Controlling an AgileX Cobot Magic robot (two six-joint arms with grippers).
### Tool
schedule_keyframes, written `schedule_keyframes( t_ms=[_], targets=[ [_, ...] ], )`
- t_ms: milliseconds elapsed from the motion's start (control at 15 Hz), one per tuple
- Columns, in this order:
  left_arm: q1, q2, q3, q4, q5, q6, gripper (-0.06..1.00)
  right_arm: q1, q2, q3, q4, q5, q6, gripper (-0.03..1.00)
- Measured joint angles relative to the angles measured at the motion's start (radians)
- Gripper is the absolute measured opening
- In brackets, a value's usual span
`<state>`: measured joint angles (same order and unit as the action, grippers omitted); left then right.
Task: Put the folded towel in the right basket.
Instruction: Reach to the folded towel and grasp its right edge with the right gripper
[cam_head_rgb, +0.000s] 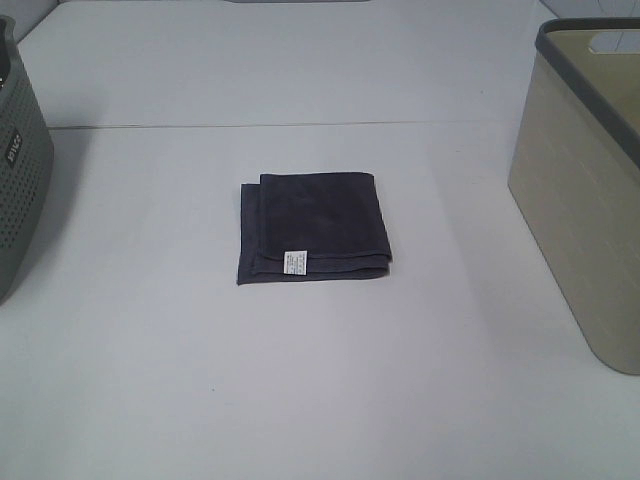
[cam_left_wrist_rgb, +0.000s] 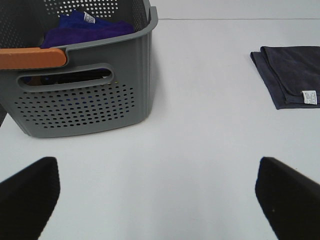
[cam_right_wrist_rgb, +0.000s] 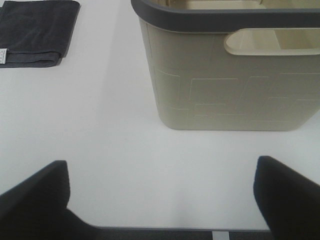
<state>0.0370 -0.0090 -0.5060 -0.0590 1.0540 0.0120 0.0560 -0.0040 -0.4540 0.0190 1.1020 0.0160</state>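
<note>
A dark grey folded towel (cam_head_rgb: 313, 228) with a small white label lies flat at the middle of the white table. It also shows in the left wrist view (cam_left_wrist_rgb: 291, 75) and the right wrist view (cam_right_wrist_rgb: 37, 32). The right basket (cam_head_rgb: 588, 190) is beige with a dark rim and stands at the table's right edge; the right wrist view (cam_right_wrist_rgb: 230, 75) shows it close. My left gripper (cam_left_wrist_rgb: 157, 197) is open and empty above the table, near the grey basket. My right gripper (cam_right_wrist_rgb: 162, 200) is open and empty at the table's front edge. Neither gripper shows in the exterior view.
A grey perforated basket (cam_head_rgb: 20, 170) stands at the left edge. In the left wrist view the grey basket (cam_left_wrist_rgb: 85, 95) has an orange handle and holds blue and purple cloths (cam_left_wrist_rgb: 85, 27). A seam (cam_head_rgb: 280, 126) crosses the table behind the towel.
</note>
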Motion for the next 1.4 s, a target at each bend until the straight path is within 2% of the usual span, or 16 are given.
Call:
schedule_keyframes(
  t_ms=[1400],
  targets=[
    [0.0, 0.0, 0.0, 0.002, 0.0, 0.0, 0.99, 0.0, 0.0, 0.0, -0.008, 0.0, 0.0, 0.95]
  ],
)
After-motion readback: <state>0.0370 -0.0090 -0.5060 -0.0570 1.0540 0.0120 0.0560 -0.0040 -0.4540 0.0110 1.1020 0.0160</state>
